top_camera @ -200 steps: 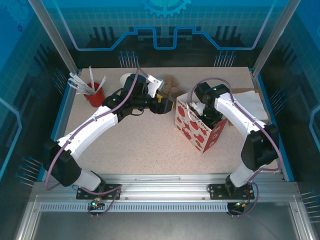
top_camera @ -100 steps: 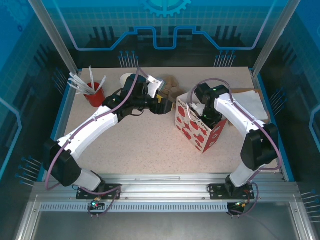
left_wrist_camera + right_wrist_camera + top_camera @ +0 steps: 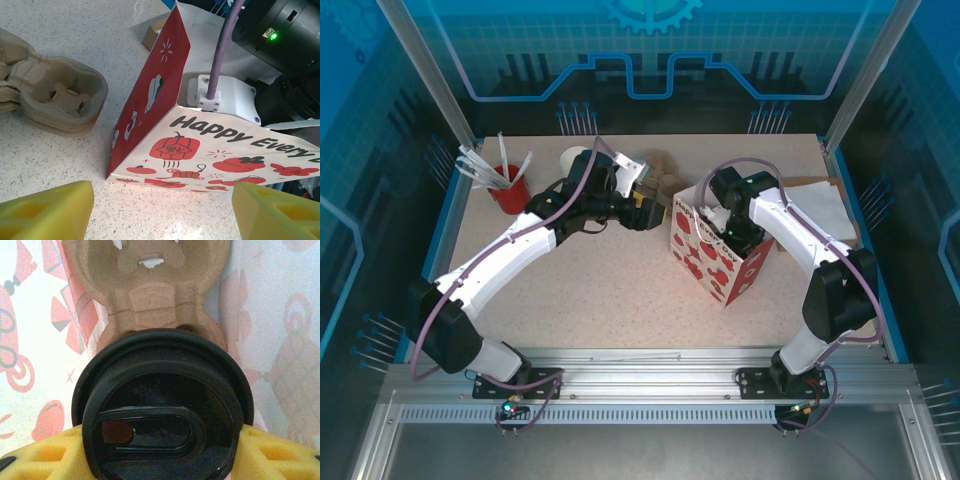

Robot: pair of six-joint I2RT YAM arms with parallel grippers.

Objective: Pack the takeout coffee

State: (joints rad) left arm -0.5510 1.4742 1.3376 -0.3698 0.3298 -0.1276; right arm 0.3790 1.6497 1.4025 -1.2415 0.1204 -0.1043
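The takeout coffee [image 3: 160, 410] shows its round black lid from above, inside the red-and-white printed bag [image 3: 715, 260]. My right gripper [image 3: 160, 457] is shut on it, one yellow finger [image 3: 40, 457] pressed against each side of the cup. A brown cardboard cup carrier [image 3: 150, 285] lies on the bag's floor just beyond the coffee. In the top view my right gripper [image 3: 725, 228] reaches down into the bag's open top. My left gripper [image 3: 160, 215] stands open just left of the bag [image 3: 200, 140], nothing between its fingers.
A stack of cardboard carriers [image 3: 55, 100] sits behind and left of the bag. A red cup of white sticks [image 3: 508, 187] and a white cup stack [image 3: 575, 157] stand at the back left. Brown and white paper [image 3: 825, 205] lies at the right edge.
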